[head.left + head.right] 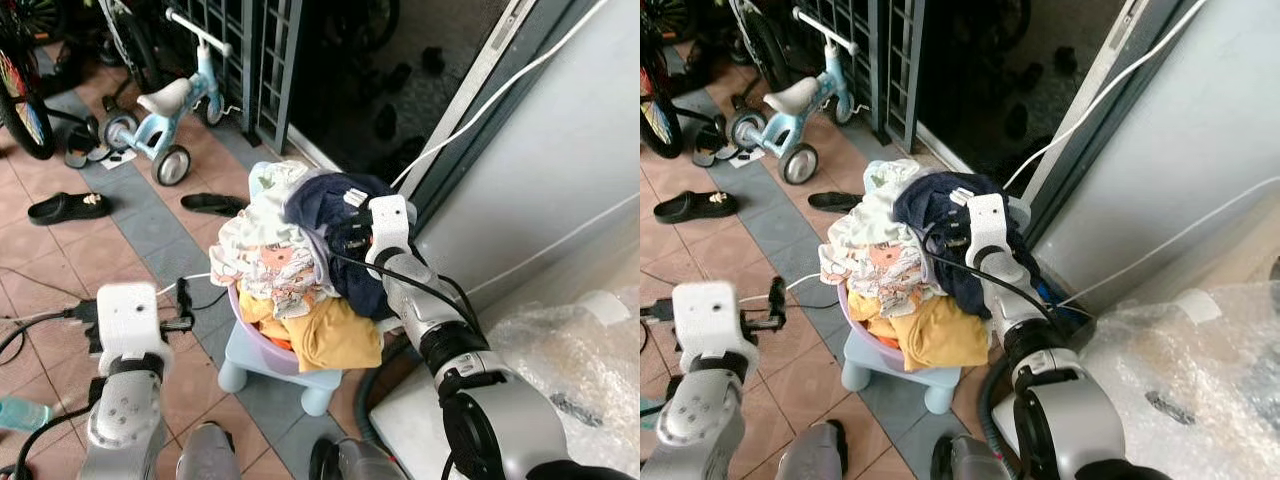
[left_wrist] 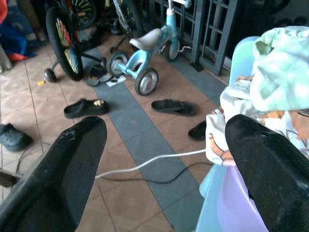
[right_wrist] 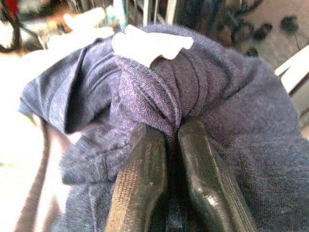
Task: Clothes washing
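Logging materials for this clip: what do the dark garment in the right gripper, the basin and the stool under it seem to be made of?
Navy garment, pinched by the right gripper: soft knit fabric, probably cotton jersey; fine ribbed weave, loose folds, matte. Basin: likely plastic, smooth lilac wall with slight sheen. Stool: apparently moulded plastic, pale blue, rounded legs.

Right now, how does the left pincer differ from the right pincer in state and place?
The left pincer is open, its two black fingers spread wide apart; the right pincer is shut on a fold of the navy garment. The left pincer hovers over the tiled floor beside the laundry basin, holding nothing; the right pincer sits on top of the clothes pile. Both have black fingers.
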You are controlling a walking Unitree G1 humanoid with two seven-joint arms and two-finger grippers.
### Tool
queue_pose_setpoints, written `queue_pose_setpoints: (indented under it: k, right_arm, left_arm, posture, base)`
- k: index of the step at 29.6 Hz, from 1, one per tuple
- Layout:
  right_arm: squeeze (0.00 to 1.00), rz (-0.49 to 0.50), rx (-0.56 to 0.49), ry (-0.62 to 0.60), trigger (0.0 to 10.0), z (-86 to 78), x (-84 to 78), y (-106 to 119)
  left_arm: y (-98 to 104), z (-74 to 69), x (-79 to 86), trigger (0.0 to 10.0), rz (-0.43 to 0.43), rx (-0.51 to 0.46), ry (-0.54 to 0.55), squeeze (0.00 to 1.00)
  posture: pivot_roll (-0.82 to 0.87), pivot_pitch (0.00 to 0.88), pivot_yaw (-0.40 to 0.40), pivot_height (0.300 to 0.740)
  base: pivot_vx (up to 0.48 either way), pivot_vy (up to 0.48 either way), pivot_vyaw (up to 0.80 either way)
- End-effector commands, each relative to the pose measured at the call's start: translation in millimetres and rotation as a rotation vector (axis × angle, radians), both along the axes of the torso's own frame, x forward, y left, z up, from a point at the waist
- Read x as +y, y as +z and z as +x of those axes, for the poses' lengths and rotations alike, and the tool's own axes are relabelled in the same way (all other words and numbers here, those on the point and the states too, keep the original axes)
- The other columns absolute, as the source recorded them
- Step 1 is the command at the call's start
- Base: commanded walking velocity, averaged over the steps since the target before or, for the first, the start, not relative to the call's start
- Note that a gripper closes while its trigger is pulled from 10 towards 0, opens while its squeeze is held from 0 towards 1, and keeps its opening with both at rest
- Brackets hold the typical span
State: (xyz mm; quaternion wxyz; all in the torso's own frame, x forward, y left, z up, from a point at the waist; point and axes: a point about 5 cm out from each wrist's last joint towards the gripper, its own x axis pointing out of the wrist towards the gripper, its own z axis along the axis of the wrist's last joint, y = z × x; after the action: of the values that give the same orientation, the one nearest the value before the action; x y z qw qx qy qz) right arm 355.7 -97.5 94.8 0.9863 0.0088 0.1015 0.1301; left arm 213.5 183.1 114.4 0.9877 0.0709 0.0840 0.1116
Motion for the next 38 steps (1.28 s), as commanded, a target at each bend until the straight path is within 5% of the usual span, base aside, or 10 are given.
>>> queue_pose_setpoints:
  k: [1,4,9,16,18,23,38]
  right_arm:
    - [0.0,0.06,-0.091,-0.009,0.0,-3.6,-9.2,13.3]
    - [0.0,0.073,-0.15,-0.005,0.0,-8.8,-12.6,20.8]
    - [0.0,0.091,-0.307,-0.02,0.0,-41.7,-34.5,45.4]
    - [0.0,-0.006,-0.331,-0.062,0.0,-78.8,-57.9,49.3]
    - [0.0,-0.044,-0.336,-0.099,10.0,-78.4,-63.8,52.4]
    - [0.0,-0.071,-0.371,-0.16,10.0,-62.4,-68.0,68.6]
    - [0.0,-0.136,-0.431,-0.157,10.0,-57.2,-64.5,78.6]
  left_arm:
    - [-3.5,6.7,3.8,10.0,0.017,-0.001,0.026,0.0]
    - [-3.9,14.6,3.0,10.0,0.014,-0.014,0.016,0.0]
    - [0.6,33.6,-4.5,10.0,0.011,-0.065,-0.018,0.0]
    - [1.6,52.0,-13.1,10.0,0.012,-0.114,-0.089,0.0]
    - [2.2,58.5,-17.8,10.0,0.008,-0.127,-0.106,0.0]
    - [4.0,67.2,-20.6,10.0,0.019,-0.15,-0.122,0.0]
    - [-4.4,62.2,-17.2,10.0,0.025,-0.142,-0.115,0.0]
  posture:
    - [0.09,0.0,-0.098,0.74]
    - [0.08,0.0,-0.083,0.74]
    - [0.04,0.0,-0.05,0.74]
    - [-0.02,0.0,-0.015,0.74]
    - [-0.04,0.0,-0.003,0.74]
    - [-0.04,0.0,0.005,0.74]
    - [-0.03,0.0,0.0,0.74]
  base:
    - [0.0,0.0,0.0]
    - [0.0,0.0,0.0]
    - [0.0,0.0,0.0]
    - [0.0,0.0,0.0]
    - [0.0,0.0,-0.61]
    - [0.0,-0.062,-0.77]
    - [0.0,-0.304,-0.42]
